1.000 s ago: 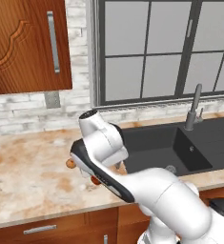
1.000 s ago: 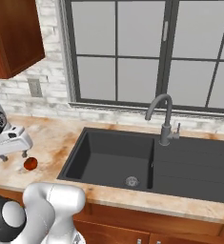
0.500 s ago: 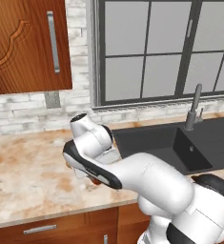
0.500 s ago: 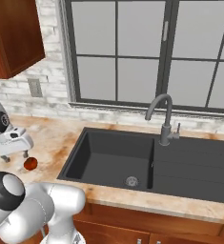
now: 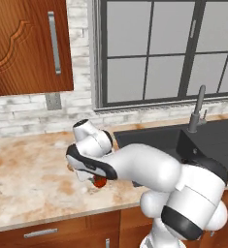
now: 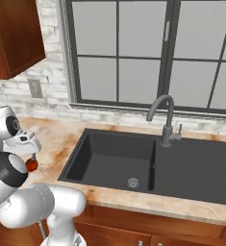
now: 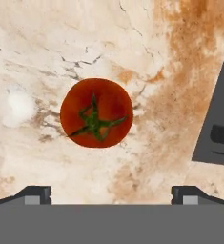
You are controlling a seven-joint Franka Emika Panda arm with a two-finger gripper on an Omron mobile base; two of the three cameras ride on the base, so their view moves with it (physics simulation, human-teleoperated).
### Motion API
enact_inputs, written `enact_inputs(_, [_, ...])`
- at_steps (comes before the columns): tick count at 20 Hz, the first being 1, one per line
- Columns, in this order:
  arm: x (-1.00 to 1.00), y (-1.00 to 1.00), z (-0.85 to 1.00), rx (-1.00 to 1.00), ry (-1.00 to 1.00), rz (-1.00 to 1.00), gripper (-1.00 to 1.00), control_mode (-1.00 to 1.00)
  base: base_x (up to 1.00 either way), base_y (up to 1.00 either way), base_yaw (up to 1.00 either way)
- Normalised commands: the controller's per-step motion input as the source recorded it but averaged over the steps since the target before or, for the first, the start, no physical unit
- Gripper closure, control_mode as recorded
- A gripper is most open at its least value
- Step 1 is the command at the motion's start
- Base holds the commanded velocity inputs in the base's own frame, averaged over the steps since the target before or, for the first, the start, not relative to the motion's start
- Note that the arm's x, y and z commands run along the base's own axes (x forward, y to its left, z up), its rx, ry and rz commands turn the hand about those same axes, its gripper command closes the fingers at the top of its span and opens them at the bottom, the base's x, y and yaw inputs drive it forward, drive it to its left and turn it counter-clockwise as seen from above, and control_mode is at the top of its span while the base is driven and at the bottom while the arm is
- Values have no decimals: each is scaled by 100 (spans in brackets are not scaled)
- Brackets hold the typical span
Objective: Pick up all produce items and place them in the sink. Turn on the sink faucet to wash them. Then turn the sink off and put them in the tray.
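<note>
The gripper (image 7: 111, 193) is held wide open with nothing between its fingers, pointed straight down at the counter (image 7: 46, 43). The tomato (image 7: 96, 113) is seen directly below it, resting on the marbled counter stem up, centred between the two fingertips and apart from both. From the base views the tomato (image 5: 100, 182) is glimpsed just under the hand, and the sink (image 6: 133, 158) lies off to the hand's right.

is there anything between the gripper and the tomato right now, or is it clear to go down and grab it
Nothing visible is in the way. In the hand view the tomato lies alone on the bare marble counter, ahead of the open gripper, between the lines of the two fingertips. The jaws stand wide apart, with no other thing near it.
</note>
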Motion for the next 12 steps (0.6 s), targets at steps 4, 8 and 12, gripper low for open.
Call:
enact_inputs(4, [48, 1, -30, 0, 5, 0, -100, -100, 0, 0, 0])
enact_inputs(8, [40, 8, -29, 0, 7, 0, -100, -100, 0, 0, 0])
enact_inputs(12, [24, 14, -34, 0, 10, 0, -100, -100, 0, 0, 0])
